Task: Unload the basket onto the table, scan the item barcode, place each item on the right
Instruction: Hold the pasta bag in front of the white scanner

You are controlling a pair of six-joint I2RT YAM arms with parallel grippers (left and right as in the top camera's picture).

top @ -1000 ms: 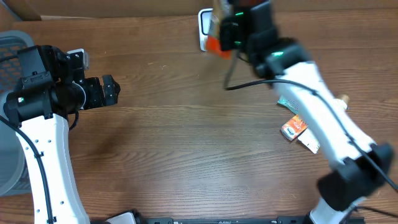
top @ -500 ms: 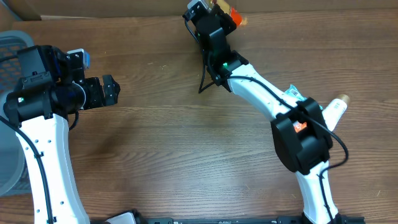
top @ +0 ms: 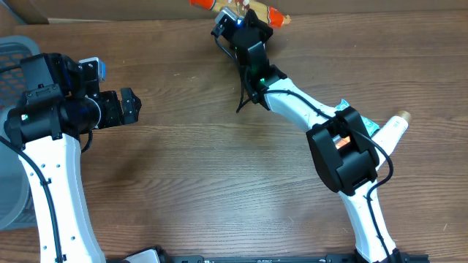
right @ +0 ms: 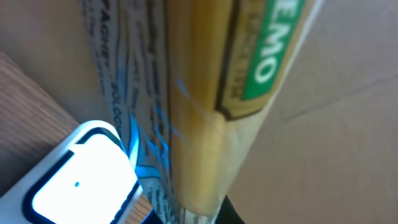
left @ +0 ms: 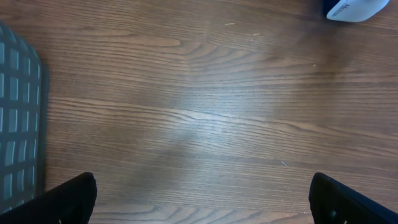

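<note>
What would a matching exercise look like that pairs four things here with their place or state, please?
1. left gripper
2. right gripper
3. grey basket
4. white bottle

A. lying at the table's right side
B. shut on a packet beside the scanner
C. open over bare wood
D. at the table's left edge

Pairs: 1-C, 2-B, 3-D, 4-A

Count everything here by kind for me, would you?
Arms: 2 (left arm, right arm)
Packets: 3 (held packet, teal packet, orange packet)
Scanner: 1
Basket: 1
Tube: 1
Total: 8
</note>
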